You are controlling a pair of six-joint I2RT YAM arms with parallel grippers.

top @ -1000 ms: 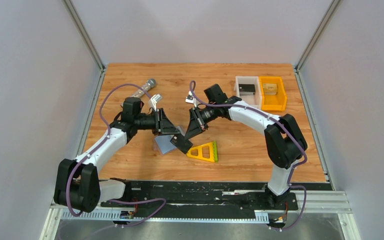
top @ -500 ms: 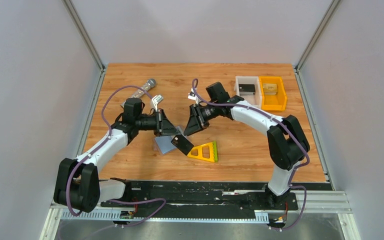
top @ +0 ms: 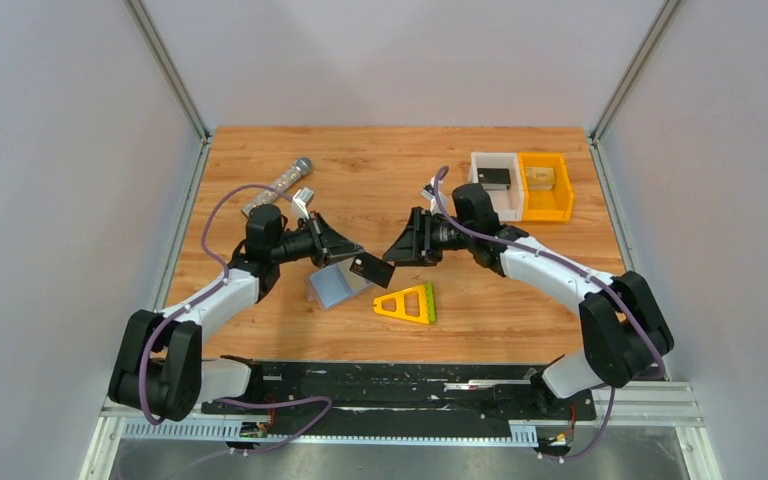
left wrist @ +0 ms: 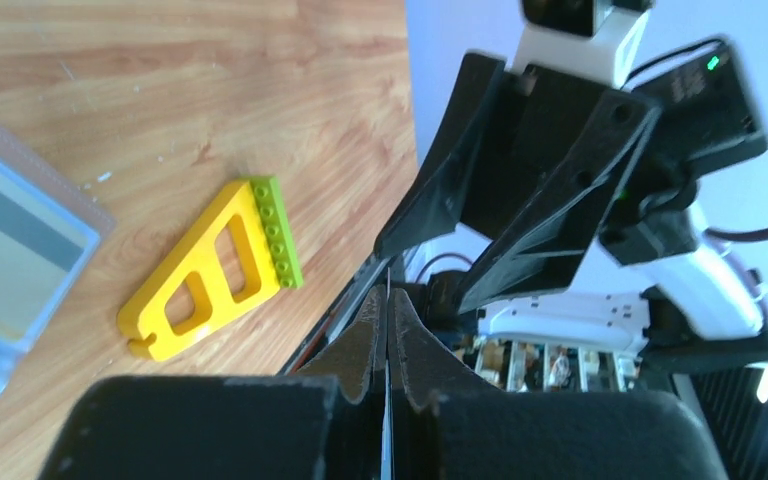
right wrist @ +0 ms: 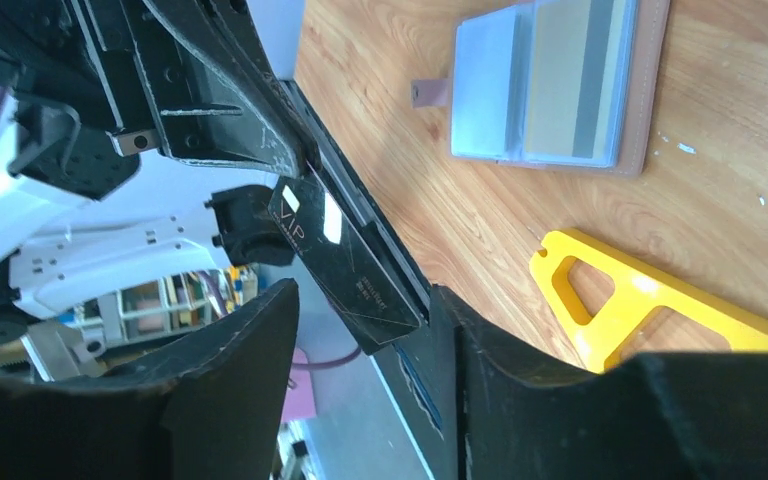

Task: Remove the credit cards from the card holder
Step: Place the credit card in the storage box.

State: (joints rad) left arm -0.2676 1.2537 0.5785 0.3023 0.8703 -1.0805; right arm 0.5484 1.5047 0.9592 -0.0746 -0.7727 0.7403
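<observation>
Arms bent inward, wrists facing: the left gripper (top: pixel 353 257) pinches a thin black plastic credit card (top: pixel 372 268); the right gripper (top: pixel 392 252), just beyond it, stands part-open and empty.

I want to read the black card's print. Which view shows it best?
Right wrist: the black card faces the lens, lettering visible. Top external shows it small and dark; left wrist shows only its thin edge.

The card (right wrist: pixel 345 265) is glossy black with pale lettering, the card holder (right wrist: pixel 550 85) grey-blue with tan and grey stripes and a brown border, the triangular frame (top: pixel 408 303) yellow with a green edge, and the upper-right bins white (top: pixel 497 157) and orange (top: pixel 548 205).
</observation>
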